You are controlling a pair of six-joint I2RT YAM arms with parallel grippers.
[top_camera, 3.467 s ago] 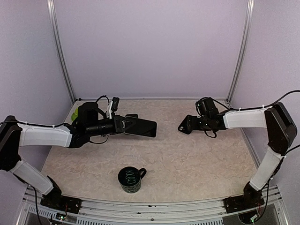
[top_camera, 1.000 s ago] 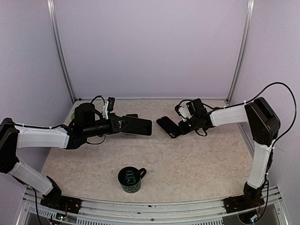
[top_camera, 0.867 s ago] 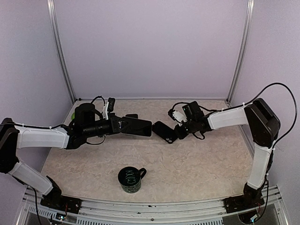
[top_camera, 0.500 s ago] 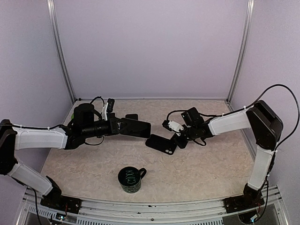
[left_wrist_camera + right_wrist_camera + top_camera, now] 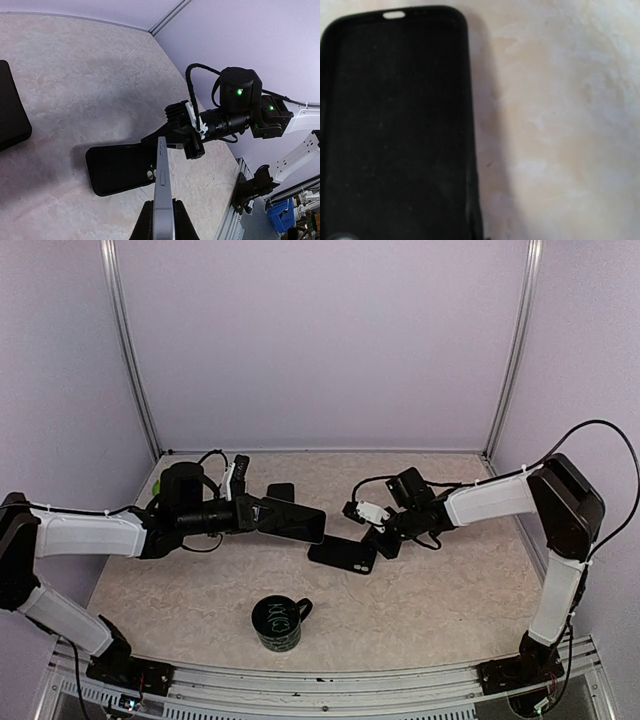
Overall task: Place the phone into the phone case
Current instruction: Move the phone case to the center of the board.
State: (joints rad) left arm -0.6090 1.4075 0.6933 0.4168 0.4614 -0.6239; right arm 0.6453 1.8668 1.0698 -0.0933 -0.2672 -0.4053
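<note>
Phone [image 5: 292, 521] and phone case [image 5: 342, 554] held just apart beyond the mug [image 5: 278, 623]
The left gripper [image 5: 258, 512] has its jaws clamped on one end of the phone, straight behind the mug; the right gripper [image 5: 378, 540] is pinched tight on the phone case's end, the case flat and low, behind the mug to its right.

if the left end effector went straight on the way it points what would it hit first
Most likely the phone case, met by the phone it carries. The case sits just ahead, held by the right end effector. Height is unclear, so it could pass over.
</note>
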